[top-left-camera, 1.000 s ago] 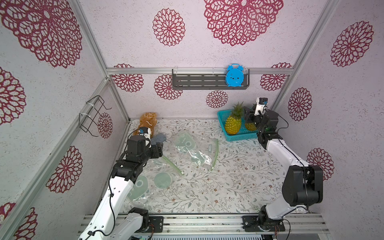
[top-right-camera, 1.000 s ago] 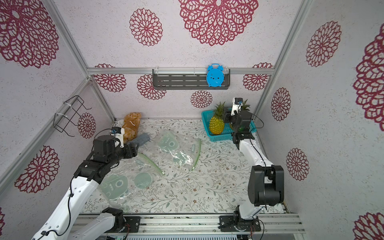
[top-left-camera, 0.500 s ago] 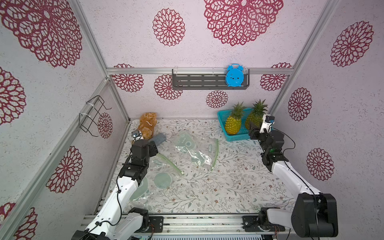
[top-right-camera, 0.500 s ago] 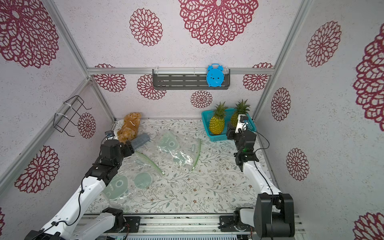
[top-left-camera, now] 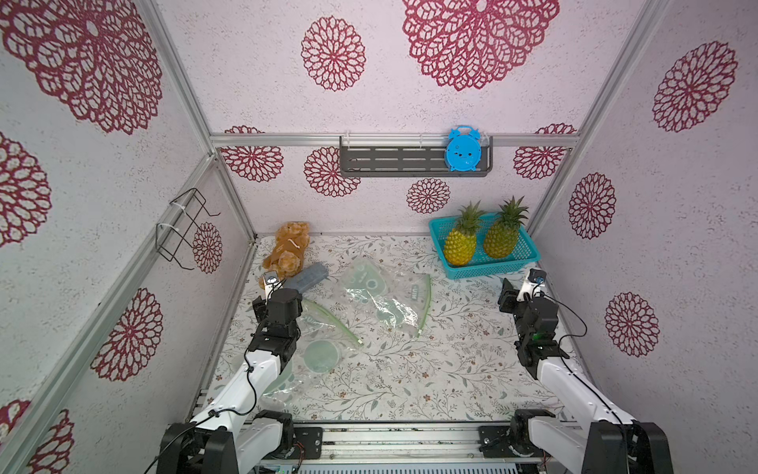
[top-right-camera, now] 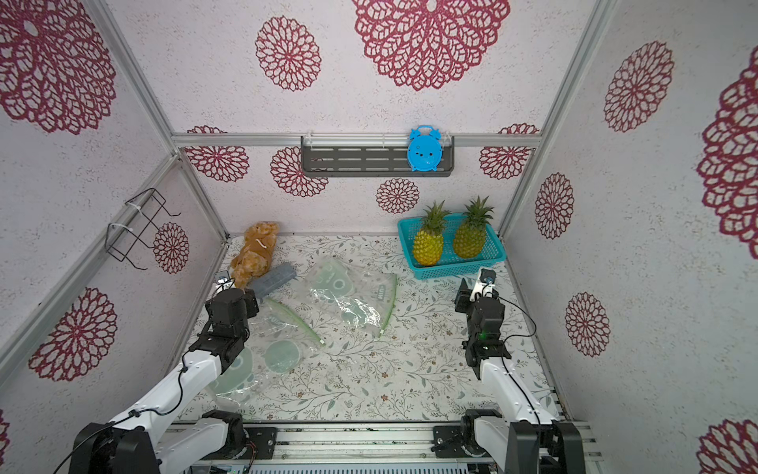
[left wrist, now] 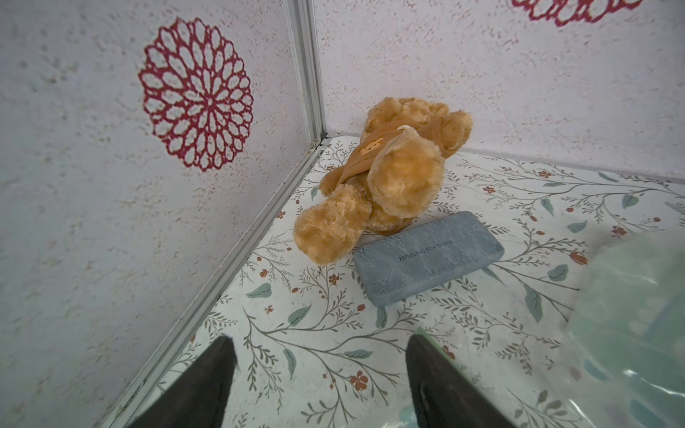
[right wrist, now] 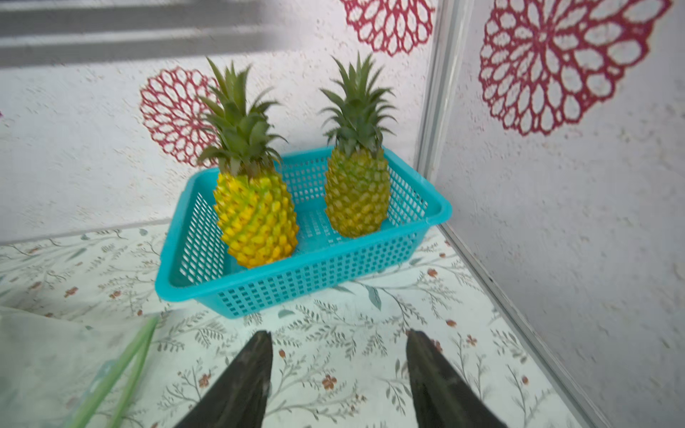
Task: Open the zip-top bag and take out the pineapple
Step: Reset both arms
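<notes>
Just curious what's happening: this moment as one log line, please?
left gripper: open, empty | right gripper: open, empty | pineapples: two, upright in basket | zip-top bags: lying on table, no fruit inside

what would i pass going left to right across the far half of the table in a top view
teddy bear → crumpled zip-top bag → yellow pineapple → greener pineapple; grey case left out because it overlaps the bear

top views: looking down from high above my bases, sharing the whole table (top-left-camera: 451, 369).
my left wrist: facing the teddy bear (left wrist: 404, 174), close.
my right wrist: facing the basket (right wrist: 296, 292), close.
</notes>
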Tool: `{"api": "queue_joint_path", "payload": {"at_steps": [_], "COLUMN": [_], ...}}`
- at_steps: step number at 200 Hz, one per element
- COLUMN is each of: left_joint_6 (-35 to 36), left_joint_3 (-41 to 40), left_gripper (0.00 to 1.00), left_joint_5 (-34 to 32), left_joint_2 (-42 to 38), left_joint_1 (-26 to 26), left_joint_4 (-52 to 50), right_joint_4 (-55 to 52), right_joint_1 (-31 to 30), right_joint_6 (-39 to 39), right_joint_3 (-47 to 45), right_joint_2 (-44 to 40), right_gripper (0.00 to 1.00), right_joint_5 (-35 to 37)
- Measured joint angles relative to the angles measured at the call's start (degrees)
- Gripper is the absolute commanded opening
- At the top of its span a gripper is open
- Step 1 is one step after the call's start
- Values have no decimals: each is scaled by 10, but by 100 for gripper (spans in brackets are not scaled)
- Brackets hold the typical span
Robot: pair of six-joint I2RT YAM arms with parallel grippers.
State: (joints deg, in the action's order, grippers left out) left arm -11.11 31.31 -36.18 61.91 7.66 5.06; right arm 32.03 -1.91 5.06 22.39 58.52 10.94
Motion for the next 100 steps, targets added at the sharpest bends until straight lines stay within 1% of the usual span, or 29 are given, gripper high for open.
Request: {"api": "queue_joint_path", "payload": {"at_steps": [12,30,51,66,79,100], "left_joint_6": [10,25,37,40,42,43], "left_joint_3": [-9,-24,-42,-52,-60,-70], "left_gripper": [78,88,96,100,97,97], "left_joint_5": [1,9,31,53,76,123], "left_joint_2": [5,11,20,30,41,61], "left_joint_1": [-10,-26,-46,-62,-74,-90], "left_joint_4": [13,33,59,76,95,132], "right_joint_4": [3,7,22,41,60,92], "right_joint_1": [1,4,8,10,14,21], "right_joint_6": [0,0,0,0,1,2], "right_joint_3": [-22,-48,-72,-87,-98,-112], "right_joint_2": [-7,-11,-9,-2,11,37], "right_gripper": [63,63,64,65,66,67], "right_joint_5": [10,23,31,35,35,31]}}
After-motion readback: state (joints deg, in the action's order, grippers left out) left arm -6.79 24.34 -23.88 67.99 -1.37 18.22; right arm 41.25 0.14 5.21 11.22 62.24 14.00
